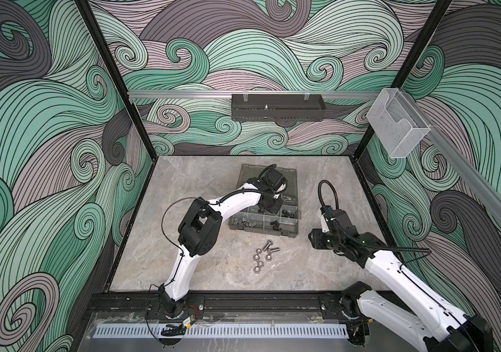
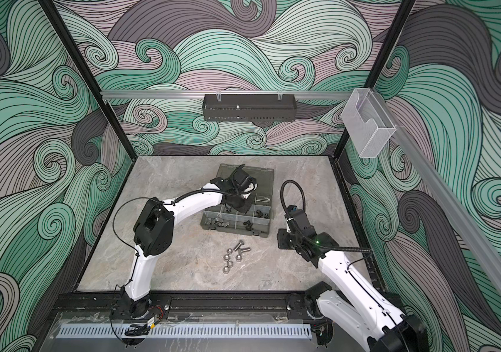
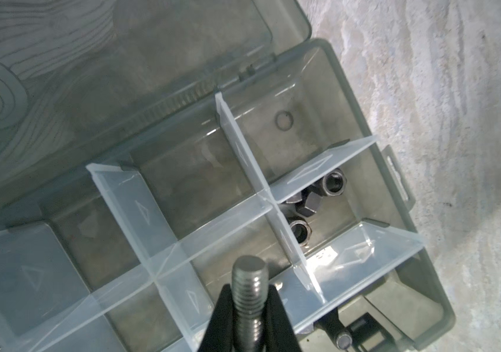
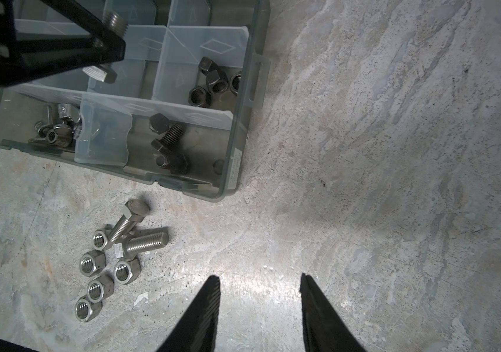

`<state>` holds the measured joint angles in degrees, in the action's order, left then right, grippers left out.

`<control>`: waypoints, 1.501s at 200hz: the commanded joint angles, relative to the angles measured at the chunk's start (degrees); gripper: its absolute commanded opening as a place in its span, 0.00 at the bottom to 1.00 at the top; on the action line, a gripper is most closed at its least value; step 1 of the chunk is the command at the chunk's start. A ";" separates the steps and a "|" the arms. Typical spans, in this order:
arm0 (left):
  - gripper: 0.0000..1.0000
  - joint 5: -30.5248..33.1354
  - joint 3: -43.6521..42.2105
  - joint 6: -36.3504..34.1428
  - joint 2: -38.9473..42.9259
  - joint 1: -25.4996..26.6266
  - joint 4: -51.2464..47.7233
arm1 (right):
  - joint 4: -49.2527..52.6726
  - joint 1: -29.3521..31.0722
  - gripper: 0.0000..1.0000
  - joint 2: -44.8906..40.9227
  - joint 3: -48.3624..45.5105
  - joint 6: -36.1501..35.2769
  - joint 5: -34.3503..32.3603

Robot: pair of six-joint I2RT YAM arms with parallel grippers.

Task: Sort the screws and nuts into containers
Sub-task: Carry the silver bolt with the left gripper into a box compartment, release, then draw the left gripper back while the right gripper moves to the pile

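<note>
My left gripper (image 3: 249, 289) is shut on the threaded shank of a silver screw (image 3: 250, 274), above the middle compartments of the smoky grey case (image 3: 362, 122). In the right wrist view that screw's hex head (image 4: 101, 73) hangs below the fingers. Black nuts (image 4: 215, 82) fill one right-hand compartment and black screws (image 4: 166, 143) the one in front of it. On the table before the case lie two silver screws (image 4: 130, 219) and several silver nuts (image 4: 92, 263). My right gripper (image 4: 259, 279) hovers open and empty over bare table, to the right of them.
The case (image 1: 261, 233) stands mid-table with its lid open flat toward the back wall. Its front left compartment holds small silver hardware (image 4: 57, 128). A black perforated tray (image 1: 276, 111) hangs on the back rail, and a white wire-mesh holder (image 1: 398, 128) on the right rail.
</note>
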<state>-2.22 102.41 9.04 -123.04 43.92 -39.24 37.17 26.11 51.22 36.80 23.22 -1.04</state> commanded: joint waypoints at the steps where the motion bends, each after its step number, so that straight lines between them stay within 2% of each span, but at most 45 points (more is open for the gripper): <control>1: 0.19 -1.12 2.44 0.24 -0.61 -0.50 -1.21 | 0.68 -0.31 0.45 -0.22 -0.85 0.86 0.48; 33: 0.35 -1.38 2.22 1.25 -0.20 -0.59 -1.19 | 0.75 -0.28 0.45 -0.13 -0.74 0.83 0.52; 51: 0.38 -1.40 1.70 1.64 0.72 -0.59 -0.79 | 0.74 -0.28 0.45 -0.05 -0.75 0.85 0.48; 92: 0.38 -1.20 -1.84 2.63 4.78 -0.78 0.49 | 0.78 -0.27 0.45 0.21 -0.83 0.84 0.84; 155: 0.38 -0.18 -12.06 4.45 16.25 -1.29 3.29 | 0.52 -0.31 0.44 1.42 -0.60 0.42 1.55; 185: 0.38 1.42 -19.66 6.24 23.64 -1.71 4.83 | -0.66 0.57 0.44 2.68 -0.82 -0.11 3.05; 247: 0.38 4.91 -35.43 10.75 38.47 -3.27 6.13 | -4.60 9.34 0.44 9.42 0.35 -1.47 1.21; 300: 0.38 5.88 -45.95 15.03 47.44 -4.72 6.47 | -8.82 14.91 0.45 17.36 2.85 -5.54 3.31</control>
<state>2.22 59.16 21.04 -79.15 40.01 -33.19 31.05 39.59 66.35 37.41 20.64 1.56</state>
